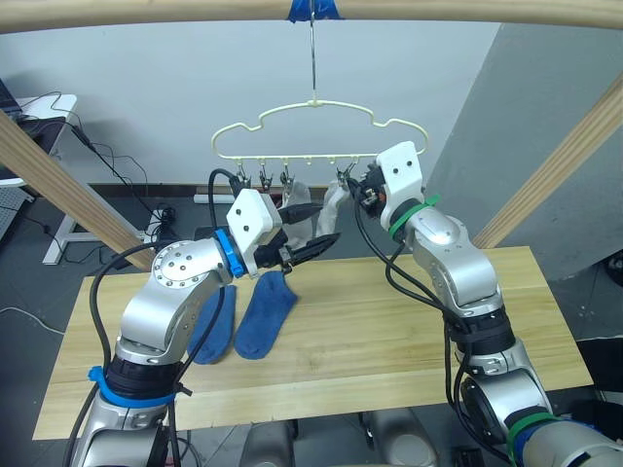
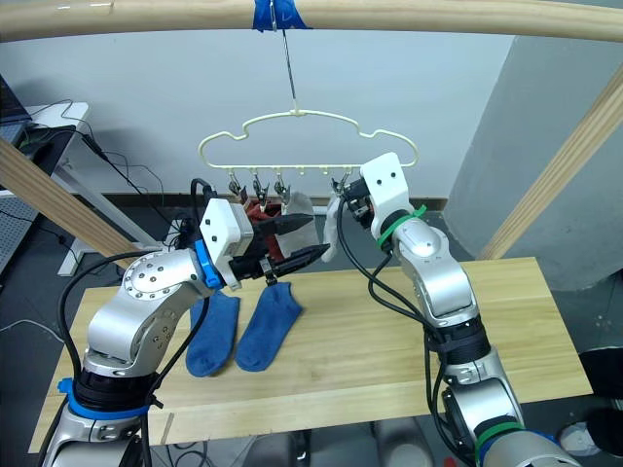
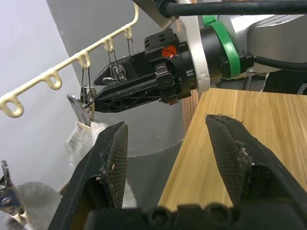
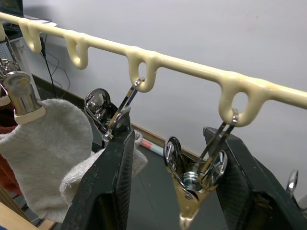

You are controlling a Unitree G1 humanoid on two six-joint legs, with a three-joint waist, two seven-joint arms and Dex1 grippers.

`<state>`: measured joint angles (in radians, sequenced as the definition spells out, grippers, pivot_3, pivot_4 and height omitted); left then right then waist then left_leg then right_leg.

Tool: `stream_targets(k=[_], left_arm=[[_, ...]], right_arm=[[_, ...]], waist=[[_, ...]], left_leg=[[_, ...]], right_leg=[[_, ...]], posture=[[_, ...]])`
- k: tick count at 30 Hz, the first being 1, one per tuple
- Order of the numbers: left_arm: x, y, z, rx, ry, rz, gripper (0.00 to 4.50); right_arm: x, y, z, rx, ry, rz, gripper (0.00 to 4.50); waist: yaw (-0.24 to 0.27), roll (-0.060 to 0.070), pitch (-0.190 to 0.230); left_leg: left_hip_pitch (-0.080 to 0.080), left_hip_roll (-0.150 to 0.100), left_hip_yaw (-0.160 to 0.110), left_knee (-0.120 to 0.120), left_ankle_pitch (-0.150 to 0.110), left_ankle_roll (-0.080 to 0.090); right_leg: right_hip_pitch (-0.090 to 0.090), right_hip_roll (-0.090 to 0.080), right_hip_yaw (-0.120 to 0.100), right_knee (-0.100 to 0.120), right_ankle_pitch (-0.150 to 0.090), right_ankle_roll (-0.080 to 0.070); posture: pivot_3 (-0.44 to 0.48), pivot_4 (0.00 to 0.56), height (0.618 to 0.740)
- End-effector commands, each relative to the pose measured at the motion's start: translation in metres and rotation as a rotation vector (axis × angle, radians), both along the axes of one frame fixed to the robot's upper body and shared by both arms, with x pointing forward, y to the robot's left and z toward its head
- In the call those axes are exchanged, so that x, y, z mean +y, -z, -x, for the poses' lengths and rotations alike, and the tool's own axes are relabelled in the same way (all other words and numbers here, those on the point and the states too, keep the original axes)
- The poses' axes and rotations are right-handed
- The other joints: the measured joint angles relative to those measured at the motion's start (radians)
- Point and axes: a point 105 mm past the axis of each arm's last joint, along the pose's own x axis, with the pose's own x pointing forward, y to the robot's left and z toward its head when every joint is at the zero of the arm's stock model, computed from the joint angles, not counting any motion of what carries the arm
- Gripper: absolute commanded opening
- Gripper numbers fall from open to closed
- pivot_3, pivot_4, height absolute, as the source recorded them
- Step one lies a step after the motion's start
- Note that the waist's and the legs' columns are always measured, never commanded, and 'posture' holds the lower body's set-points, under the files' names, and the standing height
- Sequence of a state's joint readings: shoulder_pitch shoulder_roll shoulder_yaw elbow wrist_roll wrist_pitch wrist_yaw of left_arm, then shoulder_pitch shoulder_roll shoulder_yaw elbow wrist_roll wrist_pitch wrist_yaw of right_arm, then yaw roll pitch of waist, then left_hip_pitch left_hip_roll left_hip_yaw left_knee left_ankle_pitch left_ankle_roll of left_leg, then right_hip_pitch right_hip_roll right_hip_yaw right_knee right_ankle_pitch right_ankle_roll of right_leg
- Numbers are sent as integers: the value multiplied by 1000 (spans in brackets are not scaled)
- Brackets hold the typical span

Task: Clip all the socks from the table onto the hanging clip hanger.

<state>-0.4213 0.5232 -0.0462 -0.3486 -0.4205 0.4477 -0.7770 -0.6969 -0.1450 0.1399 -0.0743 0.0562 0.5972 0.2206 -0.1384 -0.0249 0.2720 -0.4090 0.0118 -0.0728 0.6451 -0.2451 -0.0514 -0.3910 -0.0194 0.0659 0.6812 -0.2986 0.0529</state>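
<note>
socks, blue pair (image 2: 243, 329): flat on tabletop (image 2: 389, 360), side by side, below the left gripper (image 2: 307, 241) fingers. grey socks (image 4: 45, 158): two clipped on clip hanger (image 2: 302, 136), beside the right gripper (image 4: 172, 189) fingers; rust red sock (image 2: 261, 212) hangs behind the left fingers. left fingers: spread wide, nothing held, raised near the hanger bar. right fingers: spread apart, nothing clamped, tips at the bar, an empty silver clip (image 4: 192, 179) between them, another clip touching one finger. hanger hook on wooden beam (image 2: 389, 15) at blue tape (image 2: 273, 12).
</note>
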Motion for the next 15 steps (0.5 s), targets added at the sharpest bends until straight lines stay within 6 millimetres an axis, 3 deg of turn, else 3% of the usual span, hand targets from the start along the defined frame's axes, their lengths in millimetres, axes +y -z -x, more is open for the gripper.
stream_targets(k=[1,9,12,14,15], left_arm=[[-7,-8,9,-45,33,4,2832],[-7,-8,10,-41,36,3,2832],[-7,-8,10,-41,37,2,2832],[-7,-8,9,-40,37,2,2832],[-7,-8,9,-40,37,1,2832]], right_arm=[[-5,-19,0,-68,48,-20,2370],[-12,-17,3,-59,102,-42,2370],[-13,-15,5,-48,105,-50,1837],[-12,-14,5,-40,102,-52,1203],[-12,-14,5,-39,102,-53,1203]], waist=[[0,0,0],[0,0,0],[0,0,0],[0,0,0],[0,0,0]], left_leg=[[0,0,0,0,0,0],[0,0,0,0,0,0],[0,0,0,0,0,0],[0,0,0,0,0,0],[0,0,0,0,0,0]], right_leg=[[0,0,0,0,0,0],[0,0,0,0,0,0],[0,0,0,0,0,0],[0,0,0,0,0,0],[0,0,0,0,0,0]], posture=[[-143,244,740],[-146,245,740],[-146,245,740],[-148,246,740],[-148,246,740]])
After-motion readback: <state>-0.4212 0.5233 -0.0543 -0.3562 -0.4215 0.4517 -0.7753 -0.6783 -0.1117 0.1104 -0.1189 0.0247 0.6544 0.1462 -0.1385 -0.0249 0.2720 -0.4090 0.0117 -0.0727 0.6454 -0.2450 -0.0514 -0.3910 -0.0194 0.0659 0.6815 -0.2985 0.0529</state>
